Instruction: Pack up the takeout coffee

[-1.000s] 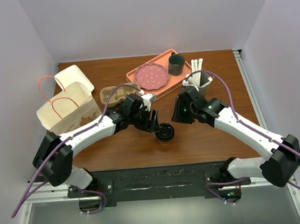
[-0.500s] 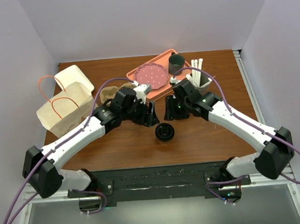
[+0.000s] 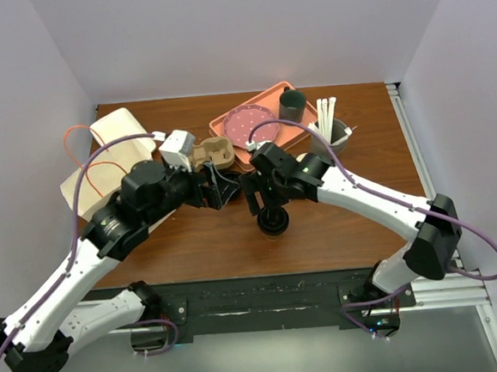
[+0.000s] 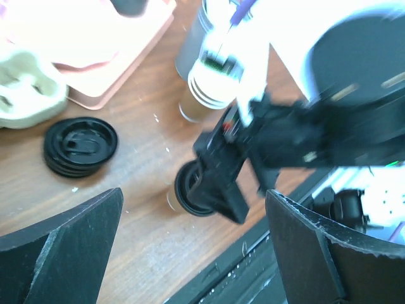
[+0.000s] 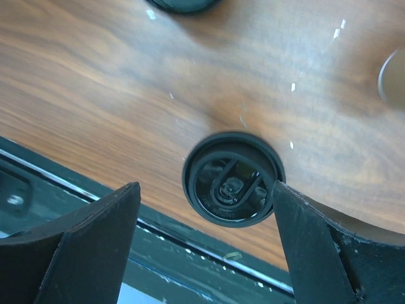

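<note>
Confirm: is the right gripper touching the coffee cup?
Cannot tell. In the right wrist view the open right gripper straddles the takeout coffee; one finger stands clear of it, the other overlaps the lid rim in the image.

Left gripper (image 3: 221, 188) drawn back leftward from the takeout coffee (image 3: 274, 223), its arm lifted higher above the counter, jaws spread wider, right gripper (image 3: 261, 198) swung left to just over the coffee's black lid, jaws also wider apart.

The right arm (image 4: 297, 136) is a blur over the takeout coffee (image 4: 185, 190), covering part of its lid; left of the coffee, black lids (image 5: 182, 5) sit fully in view.
</note>
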You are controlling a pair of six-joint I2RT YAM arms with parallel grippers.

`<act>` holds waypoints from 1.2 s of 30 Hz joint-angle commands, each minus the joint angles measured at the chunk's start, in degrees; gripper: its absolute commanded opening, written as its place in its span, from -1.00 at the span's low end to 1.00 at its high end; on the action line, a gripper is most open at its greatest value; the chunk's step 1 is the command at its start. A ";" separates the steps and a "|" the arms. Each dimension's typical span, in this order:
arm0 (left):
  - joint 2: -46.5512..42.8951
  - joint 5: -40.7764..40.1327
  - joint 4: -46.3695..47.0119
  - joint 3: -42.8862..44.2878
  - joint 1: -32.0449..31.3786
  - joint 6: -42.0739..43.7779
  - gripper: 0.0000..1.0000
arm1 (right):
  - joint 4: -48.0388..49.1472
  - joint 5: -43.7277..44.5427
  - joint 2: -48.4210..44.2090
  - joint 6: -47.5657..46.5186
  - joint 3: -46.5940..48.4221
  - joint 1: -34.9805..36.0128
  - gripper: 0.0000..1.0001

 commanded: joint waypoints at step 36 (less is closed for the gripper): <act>-3.84 -7.22 -7.63 -0.71 -0.04 -0.50 1.00 | -11.89 12.52 2.45 11.60 -2.97 4.23 0.07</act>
